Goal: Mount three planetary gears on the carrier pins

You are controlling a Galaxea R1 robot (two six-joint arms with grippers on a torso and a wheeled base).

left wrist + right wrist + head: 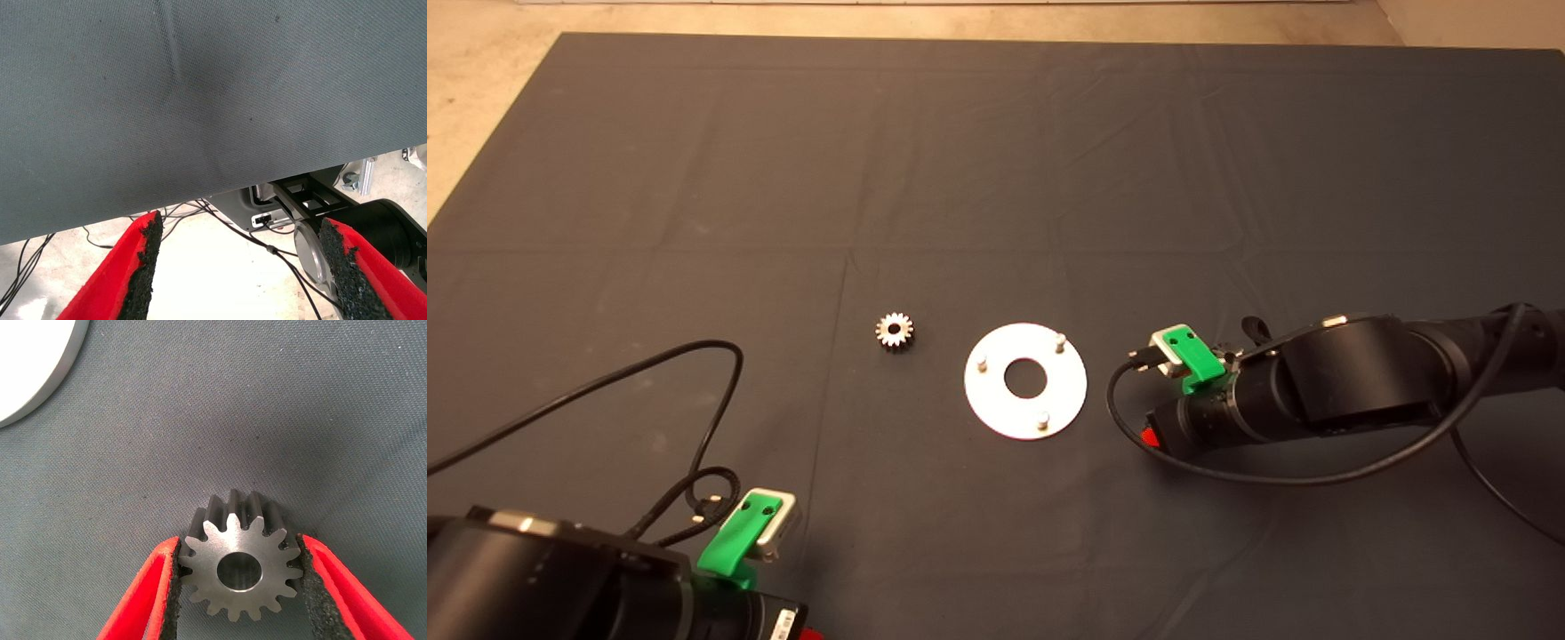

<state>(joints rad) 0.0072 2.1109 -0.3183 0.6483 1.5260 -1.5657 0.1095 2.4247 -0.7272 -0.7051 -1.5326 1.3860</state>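
The silver-white disc [996,402] lies mid-mat with its three carrier pins [981,362] standing bare. One planetary gear [894,331] rests flat on the mat to the disc's left. A second planetary gear [241,570] sits between the black pads of my right gripper [240,541], which touch its teeth on both sides; it is just right of the disc, and the arm hides it in the head view. My right gripper [1152,436] hovers low at the disc's right edge. The left gripper [240,220] stands open and holds nothing at the mat's lower left corner.
Part of the disc's rim shows close to the held gear. Black cables [720,418] loop over the mat by the left arm and under the right arm. Past the mat's edge, the left wrist view shows floor, wires and a black frame [300,197].
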